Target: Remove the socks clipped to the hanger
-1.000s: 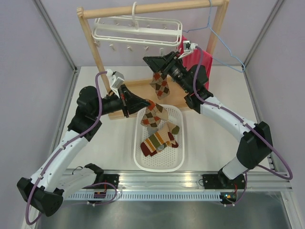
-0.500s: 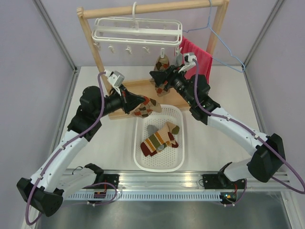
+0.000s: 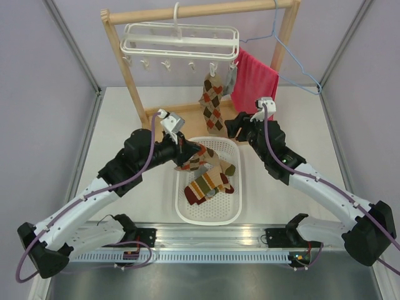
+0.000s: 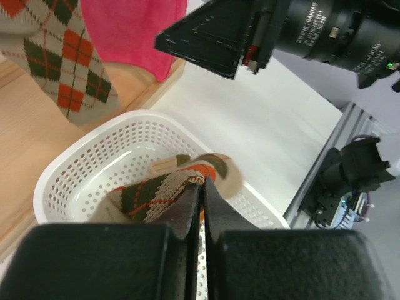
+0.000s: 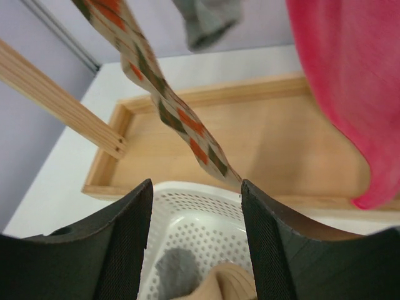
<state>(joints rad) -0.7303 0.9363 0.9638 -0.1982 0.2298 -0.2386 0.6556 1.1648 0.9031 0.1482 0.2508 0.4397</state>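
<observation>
The white hanger [image 3: 181, 37] hangs from the wooden rail. Clipped to it are one argyle sock [image 3: 211, 103] [image 5: 181, 119] [image 4: 69, 69] and a grey sock [image 3: 230, 80] [image 5: 209, 19]. My left gripper [image 3: 189, 155] [image 4: 201, 181] is shut on another argyle sock [image 3: 197, 159] [image 4: 156, 194] above the white basket [image 3: 231, 215] [image 4: 81, 162]. Striped socks [image 3: 206, 184] lie in the basket. My right gripper [image 3: 232, 128] [image 5: 195, 187] stands open and empty, just below and in front of the hanging argyle sock, not touching it.
A pinkish-red towel [image 3: 256, 81] [image 5: 350, 81] hangs to the right of the socks, and a thin blue wire hanger [image 3: 294, 62] beside it. The rack's wooden base tray [image 3: 181, 119] [image 5: 281, 144] lies behind the basket. Its posts [image 3: 125, 69] flank the hanger.
My right gripper has pulled back and down from the hanging argyle sock, which now hangs free. My left arm has come down a little, holding its argyle sock over the basket.
</observation>
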